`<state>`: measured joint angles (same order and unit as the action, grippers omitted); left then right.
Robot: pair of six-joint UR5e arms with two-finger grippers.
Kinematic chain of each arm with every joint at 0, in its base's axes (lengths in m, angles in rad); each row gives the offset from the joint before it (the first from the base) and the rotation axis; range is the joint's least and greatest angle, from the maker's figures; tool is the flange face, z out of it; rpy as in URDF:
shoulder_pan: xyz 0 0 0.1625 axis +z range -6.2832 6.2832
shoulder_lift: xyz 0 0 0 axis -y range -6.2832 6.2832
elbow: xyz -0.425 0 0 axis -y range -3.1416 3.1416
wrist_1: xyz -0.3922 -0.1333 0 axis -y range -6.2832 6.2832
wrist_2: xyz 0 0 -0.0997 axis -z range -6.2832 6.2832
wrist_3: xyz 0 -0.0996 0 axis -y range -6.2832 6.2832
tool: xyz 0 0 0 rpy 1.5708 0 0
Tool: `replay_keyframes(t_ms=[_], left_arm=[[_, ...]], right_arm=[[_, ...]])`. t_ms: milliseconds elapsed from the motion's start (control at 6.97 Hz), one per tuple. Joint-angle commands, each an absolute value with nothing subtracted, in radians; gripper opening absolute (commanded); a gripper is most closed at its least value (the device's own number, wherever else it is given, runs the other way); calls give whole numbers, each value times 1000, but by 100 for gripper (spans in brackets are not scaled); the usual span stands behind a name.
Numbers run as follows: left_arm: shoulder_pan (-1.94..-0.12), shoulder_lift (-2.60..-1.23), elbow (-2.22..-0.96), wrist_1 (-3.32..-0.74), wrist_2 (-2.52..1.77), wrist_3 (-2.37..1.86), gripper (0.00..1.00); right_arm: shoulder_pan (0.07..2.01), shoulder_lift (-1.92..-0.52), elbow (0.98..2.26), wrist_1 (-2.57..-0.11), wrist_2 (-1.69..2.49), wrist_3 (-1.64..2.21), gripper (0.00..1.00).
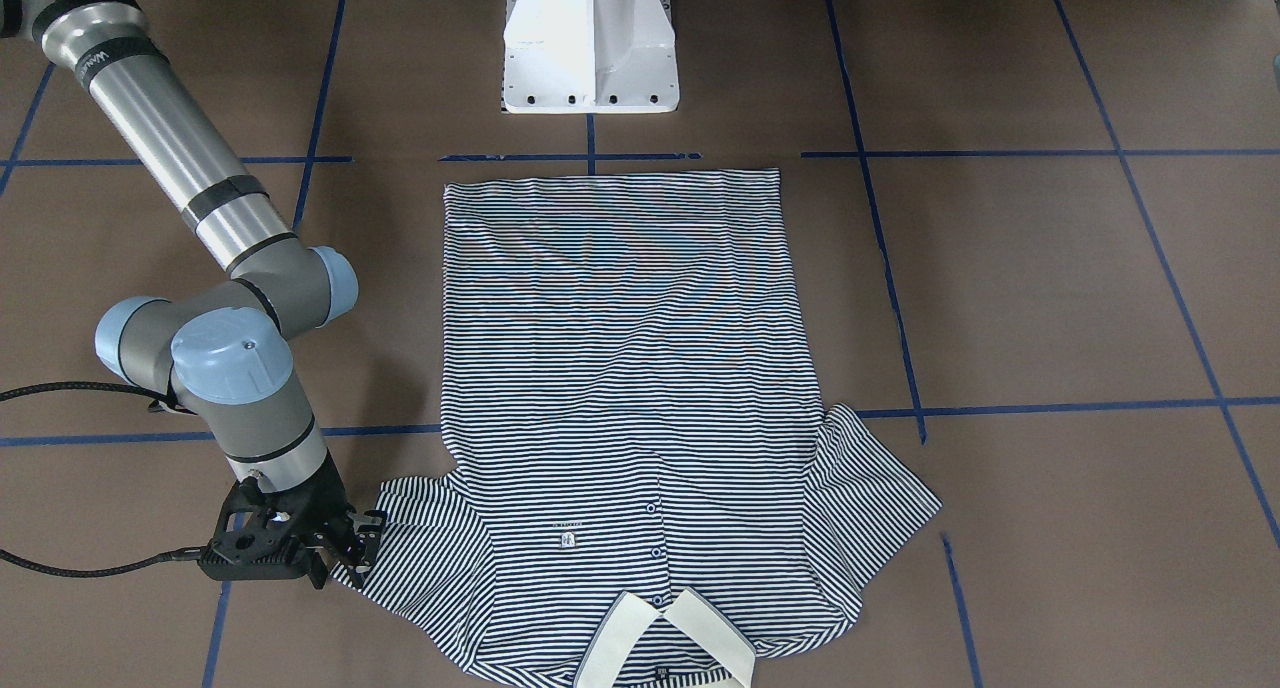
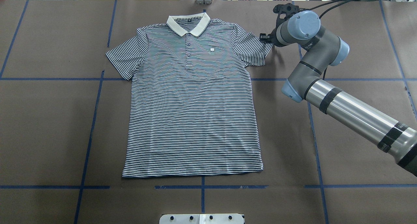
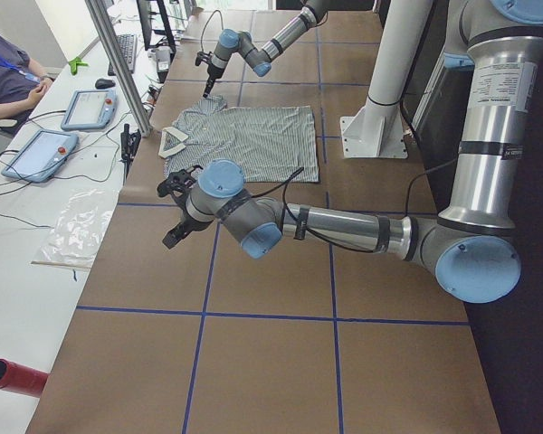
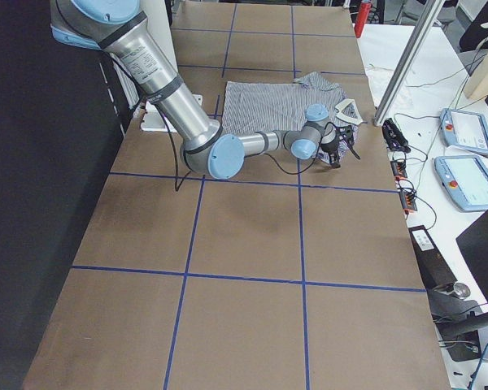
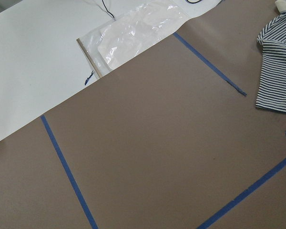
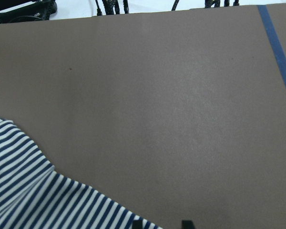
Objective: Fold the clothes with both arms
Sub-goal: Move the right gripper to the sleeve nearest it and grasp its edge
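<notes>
As the black right gripper [image 1: 345, 558], jaws apart, meets the left sleeve [image 2: 257, 51] of the navy-and-white striped polo shirt [image 2: 195, 103], the left gripper [image 3: 176, 233], jaws wide open, hangs well left.

The navy-and-white striped polo shirt [image 1: 620, 368] has its cream collar [image 1: 618, 636] cut by the front view's bottom edge. The black two-finger right gripper [image 1: 347, 556] shows its wrist camera only clipped fingertips [image 6: 187, 224]. The black left gripper [image 3: 175, 233], far left of the shirt, is wide open.
</notes>
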<state>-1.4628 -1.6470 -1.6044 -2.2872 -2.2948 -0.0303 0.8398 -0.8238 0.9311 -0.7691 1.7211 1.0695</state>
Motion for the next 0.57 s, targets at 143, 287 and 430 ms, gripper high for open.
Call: replay_keyframes(t_ms=[143, 287, 430], left_arm=[[-1463, -1646, -1603, -2287, -2295, -31, 100], [-1463, -1646, -1603, -2287, -2295, -31, 100], [-1463, -1643, -1608, -2287, -2295, -31, 100]], right_arm=[[836, -824, 939, -775, 1718, 1069, 0], [835, -819, 951, -793, 1715, 1071, 0], [830, -818, 1027, -877, 1715, 1074, 0]])
